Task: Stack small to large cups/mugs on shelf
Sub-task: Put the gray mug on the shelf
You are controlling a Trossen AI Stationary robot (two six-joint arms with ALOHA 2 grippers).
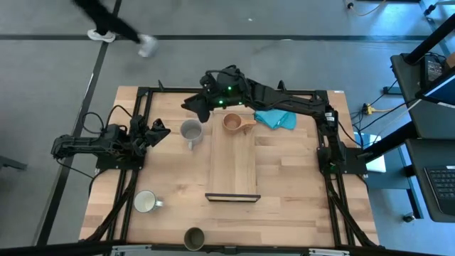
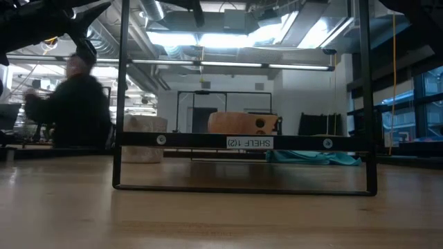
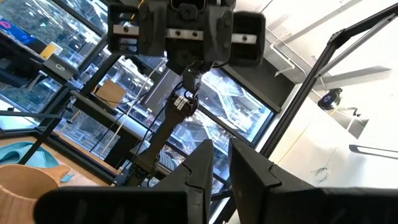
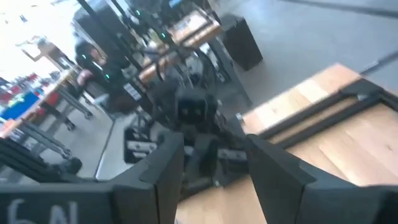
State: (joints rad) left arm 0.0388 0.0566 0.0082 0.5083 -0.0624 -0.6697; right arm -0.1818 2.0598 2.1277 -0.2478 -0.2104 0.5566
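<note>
The tan wooden cup (image 1: 233, 122) stands on the far end of the shelf (image 1: 231, 163), its handle toward the right. Left of the shelf, the grey mug (image 1: 190, 131) stands on the table. The pale mug (image 1: 145, 202) is near the front left, and the dark olive cup (image 1: 194, 237) is at the front edge. My right gripper (image 1: 193, 108) hovers high over the far edge, left of the tan cup, open and empty (image 4: 214, 168). My left gripper (image 1: 162, 131) waits at the left side, its fingers (image 3: 202, 165) a narrow gap apart with nothing between them.
A teal cloth (image 1: 276, 118) lies on the table right of the tan cup. A black metal frame (image 1: 138, 142) runs along the table's sides. The shelf's near bracket (image 2: 246, 142) fills the low view. A person (image 2: 76, 104) moves in the room behind.
</note>
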